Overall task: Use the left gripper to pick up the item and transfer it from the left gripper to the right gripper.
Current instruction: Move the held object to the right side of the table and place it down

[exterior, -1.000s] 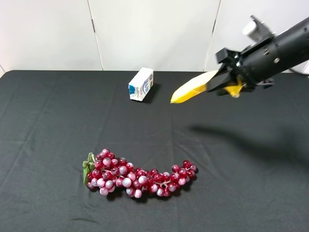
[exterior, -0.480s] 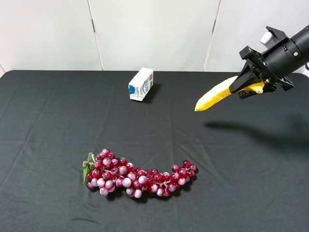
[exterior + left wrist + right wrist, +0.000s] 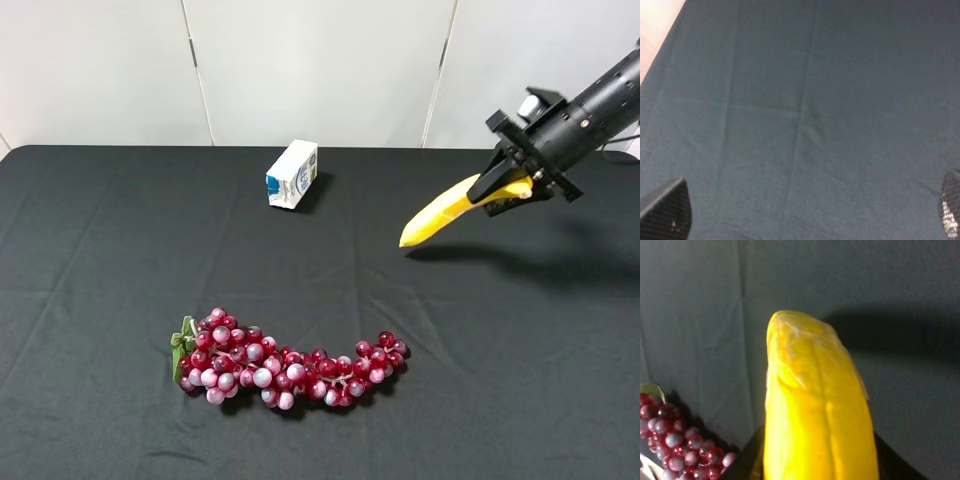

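Observation:
The yellow banana hangs in the air over the right side of the table, its free end pointing down and left. My right gripper, on the ribbed black arm, is shut on its far end. In the right wrist view the banana fills the middle between the jaws. My left gripper is out of the exterior high view. Its wrist view shows only two fingertips wide apart over bare black cloth, with nothing between them.
A red grape bunch lies at the front middle of the black-clothed table and also shows in the right wrist view. A small white-and-blue carton lies at the back middle. White wall panels stand behind.
My right arm has drawn back to the right with the banana, then dropped a little lower. The grapes and carton have not moved.

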`<state>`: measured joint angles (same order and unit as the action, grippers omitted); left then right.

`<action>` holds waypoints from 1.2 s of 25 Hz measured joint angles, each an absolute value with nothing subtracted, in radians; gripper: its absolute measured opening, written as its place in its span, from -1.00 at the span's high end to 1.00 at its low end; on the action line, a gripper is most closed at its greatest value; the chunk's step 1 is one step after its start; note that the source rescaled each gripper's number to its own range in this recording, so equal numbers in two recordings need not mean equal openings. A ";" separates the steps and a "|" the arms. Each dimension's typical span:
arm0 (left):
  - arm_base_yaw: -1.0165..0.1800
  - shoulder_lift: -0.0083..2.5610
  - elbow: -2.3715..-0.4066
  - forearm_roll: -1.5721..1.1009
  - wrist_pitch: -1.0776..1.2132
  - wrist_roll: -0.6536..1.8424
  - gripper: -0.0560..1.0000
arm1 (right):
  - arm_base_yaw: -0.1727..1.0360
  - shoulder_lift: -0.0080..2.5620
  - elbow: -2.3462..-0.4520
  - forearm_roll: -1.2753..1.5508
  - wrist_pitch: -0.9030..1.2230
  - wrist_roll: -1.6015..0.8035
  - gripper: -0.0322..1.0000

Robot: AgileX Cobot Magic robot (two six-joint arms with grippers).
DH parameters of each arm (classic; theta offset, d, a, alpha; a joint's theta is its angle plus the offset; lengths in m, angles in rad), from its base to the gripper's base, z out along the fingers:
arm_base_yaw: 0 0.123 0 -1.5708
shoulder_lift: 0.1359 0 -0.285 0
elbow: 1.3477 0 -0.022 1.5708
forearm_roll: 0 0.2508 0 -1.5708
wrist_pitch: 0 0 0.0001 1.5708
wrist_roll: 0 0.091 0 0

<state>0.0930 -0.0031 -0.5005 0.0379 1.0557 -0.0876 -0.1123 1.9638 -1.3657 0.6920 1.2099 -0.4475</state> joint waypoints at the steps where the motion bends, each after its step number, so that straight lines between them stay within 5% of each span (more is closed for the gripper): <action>1: 0.093 -0.003 -0.500 0.038 1.056 -0.088 -1.00 | -0.112 1.977 -1.367 0.692 1.211 -0.446 0.89; 18: 0.093 -0.003 -0.500 0.038 1.056 -0.088 -1.00 | -0.115 2.040 -1.376 0.724 1.226 -0.444 0.89; 20: 0.093 -0.003 -0.500 0.038 1.056 -0.088 -1.00 | -0.115 2.042 -1.376 0.711 1.222 -0.443 0.55; 22: 0.093 -0.003 -0.500 0.038 1.056 -0.088 -1.00 | -0.115 2.048 -1.375 0.698 1.208 -0.428 -0.27; 24: 0.093 -0.003 -0.500 0.038 1.056 -0.088 -1.00 | -0.115 2.049 -1.375 0.688 1.194 -0.408 -0.74; 30: 0.093 -0.003 -0.500 0.038 1.056 -0.088 -1.00 | -0.115 2.049 -1.375 0.684 1.189 -0.396 -0.99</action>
<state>0.0930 -0.0031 -0.5005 0.0379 1.0557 -0.0876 -0.1153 2.0489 -1.3746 0.6837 1.1890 -0.3956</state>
